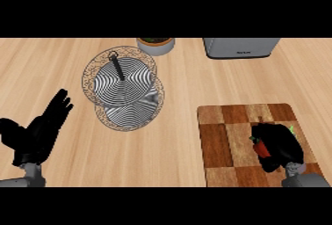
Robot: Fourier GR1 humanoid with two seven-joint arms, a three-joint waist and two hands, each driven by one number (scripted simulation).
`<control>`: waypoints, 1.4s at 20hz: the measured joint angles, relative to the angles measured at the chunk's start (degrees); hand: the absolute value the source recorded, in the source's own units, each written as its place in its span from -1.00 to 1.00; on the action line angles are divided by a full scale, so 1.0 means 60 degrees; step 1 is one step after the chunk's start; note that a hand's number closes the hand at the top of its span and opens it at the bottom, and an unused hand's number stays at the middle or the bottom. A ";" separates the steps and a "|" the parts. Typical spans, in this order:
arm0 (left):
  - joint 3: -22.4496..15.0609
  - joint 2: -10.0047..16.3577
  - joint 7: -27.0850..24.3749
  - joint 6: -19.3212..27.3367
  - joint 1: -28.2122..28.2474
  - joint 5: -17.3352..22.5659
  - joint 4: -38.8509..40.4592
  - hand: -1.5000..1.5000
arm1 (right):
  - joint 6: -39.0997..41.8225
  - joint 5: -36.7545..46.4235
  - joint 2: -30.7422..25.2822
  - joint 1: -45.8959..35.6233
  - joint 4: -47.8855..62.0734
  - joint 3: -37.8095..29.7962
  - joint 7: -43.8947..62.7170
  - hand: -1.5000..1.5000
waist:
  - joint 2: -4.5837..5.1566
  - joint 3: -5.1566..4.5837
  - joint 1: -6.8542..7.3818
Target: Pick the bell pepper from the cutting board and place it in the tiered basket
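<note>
A checkered wooden cutting board [227, 140] lies at the right of the counter. On its right half my right hand [280, 145] is curled over a red bell pepper [261, 148], of which only a red strip and a bit of green stem show beside the fingers. The wire tiered basket [123, 88], with two round striped trays and a black centre post, stands left of centre, well apart from the board. At the left edge my left hand [39, 129] rests open, fingers pointing up.
A small pot with a plant [156, 45] stands at the back behind the basket. A grey appliance [241, 47] sits at the back right. Bare wooden counter lies between the basket and the board.
</note>
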 measured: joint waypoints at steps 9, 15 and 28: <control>0.0148 0.0053 -0.0052 0.0005 0.0331 0.0034 -0.0114 0.00 | -0.2094 0.1284 0.2498 0.2070 -0.3434 0.0352 0.4241 1.00 | -0.0025 0.0129 -0.0250; 0.0009 0.0013 0.0023 -0.0092 0.0237 0.0035 -0.0191 0.00 | -0.3270 0.2197 0.3078 0.2540 -0.6352 0.2645 0.6030 1.00 | 0.0064 0.0174 0.0036; -0.0225 -0.0063 0.0086 -0.0395 -0.0389 -0.0011 -0.0006 0.00 | -0.1359 0.3687 0.2626 -0.0682 -0.7553 0.6446 1.0047 1.00 | 0.0294 0.0182 0.0742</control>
